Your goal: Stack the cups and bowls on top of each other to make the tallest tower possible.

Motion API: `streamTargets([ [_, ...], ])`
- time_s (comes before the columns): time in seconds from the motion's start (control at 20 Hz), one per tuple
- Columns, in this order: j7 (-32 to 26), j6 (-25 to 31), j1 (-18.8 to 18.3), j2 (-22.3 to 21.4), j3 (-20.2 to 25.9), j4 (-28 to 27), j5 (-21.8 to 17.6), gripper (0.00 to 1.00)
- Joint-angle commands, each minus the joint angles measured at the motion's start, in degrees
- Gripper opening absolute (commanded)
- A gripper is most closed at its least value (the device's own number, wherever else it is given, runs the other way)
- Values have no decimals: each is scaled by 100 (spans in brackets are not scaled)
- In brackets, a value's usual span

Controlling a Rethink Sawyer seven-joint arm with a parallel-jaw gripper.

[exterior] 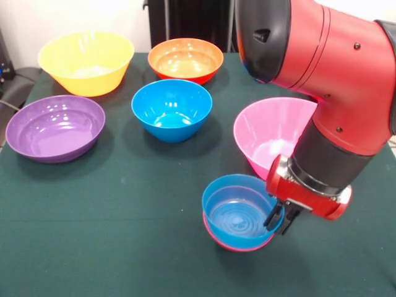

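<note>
The small blue bowl (235, 210) sits nested in the small magenta-red bowl (218, 238) at the front of the table, right of centre. My gripper (279, 218) is at the right rim of this stack, one finger inside the blue bowl and one outside, shut on the rim. The medium blue bowl (172, 108) stands alone in the middle of the table. The pink bowl (269, 130) stands just behind the stack, partly hidden by my arm. No cups are in view.
A yellow bowl (86, 60) stands at the back left, an orange-red bowl (185, 60) at the back centre and a purple bowl (54, 127) at the left. The table has a dark green cloth (111, 235). My arm (334, 80) covers the right side.
</note>
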Motion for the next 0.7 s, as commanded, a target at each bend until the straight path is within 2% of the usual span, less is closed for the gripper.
streamTargets([
  [0.05, 400, 692, -244, 770, 211, -382, -257, 0],
  [0.7, 419, 893, -146, 644, 327, -140, -238, 0],
])
